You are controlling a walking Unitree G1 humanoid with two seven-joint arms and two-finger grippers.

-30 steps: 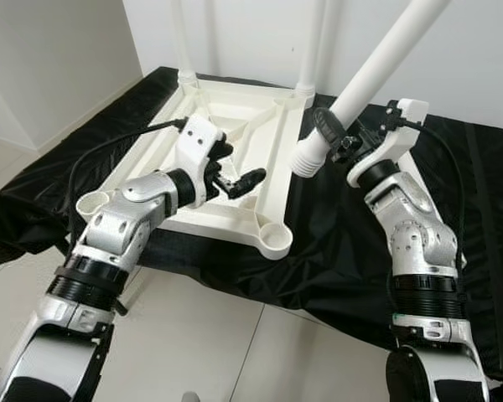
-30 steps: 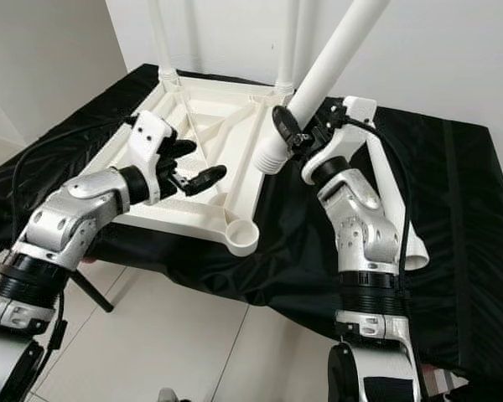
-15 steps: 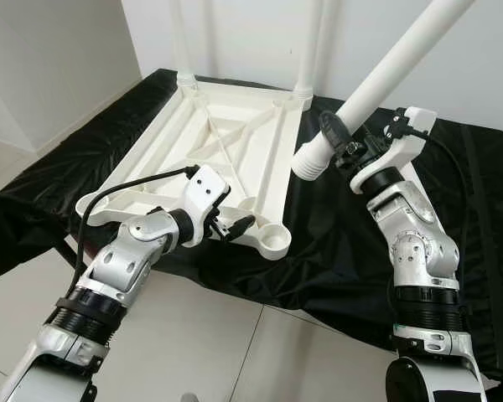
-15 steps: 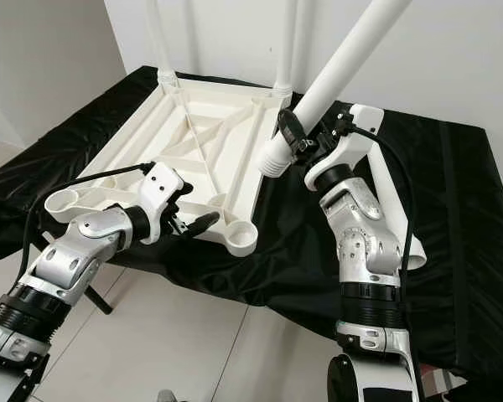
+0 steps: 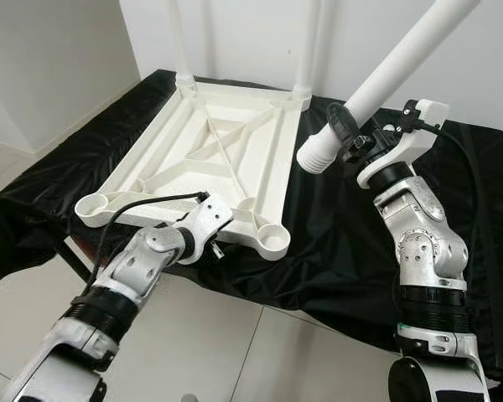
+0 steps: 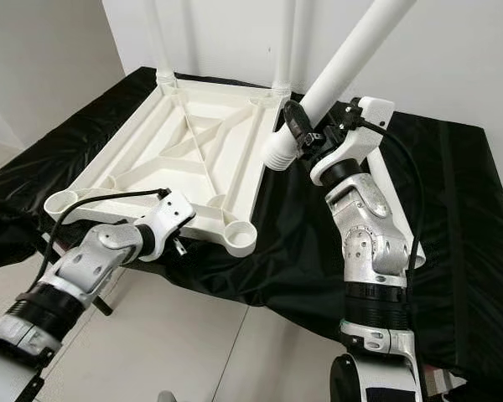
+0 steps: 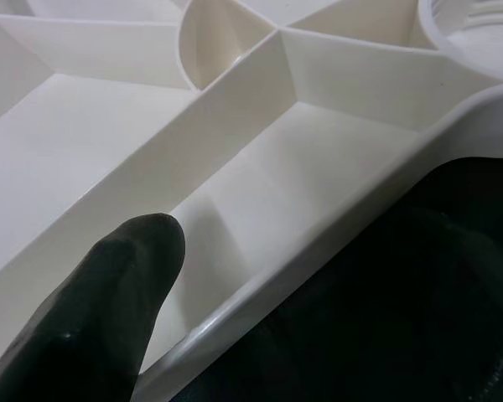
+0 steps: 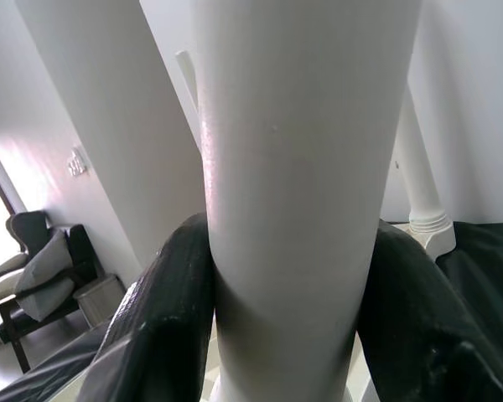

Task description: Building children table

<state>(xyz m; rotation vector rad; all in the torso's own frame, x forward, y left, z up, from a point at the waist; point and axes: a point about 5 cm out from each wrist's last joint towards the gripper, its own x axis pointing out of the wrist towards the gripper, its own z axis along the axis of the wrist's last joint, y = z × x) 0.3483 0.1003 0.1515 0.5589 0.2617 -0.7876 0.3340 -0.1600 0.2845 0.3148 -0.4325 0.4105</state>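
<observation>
The right hand (image 5: 345,132) clamps a table leg (image 5: 386,71) for fitting, while the left hand (image 7: 109,310), grip unclear, steadies the upturned tabletop (image 5: 210,151).

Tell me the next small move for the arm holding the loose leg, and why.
Probably lower the white leg, clamped in the right gripper, toward the empty corner socket nearest the robot. Its threaded end hangs in the air above the black cloth, beside the upturned tabletop, while the left gripper rests at the tabletop's near edge, seemingly steadying it.
</observation>
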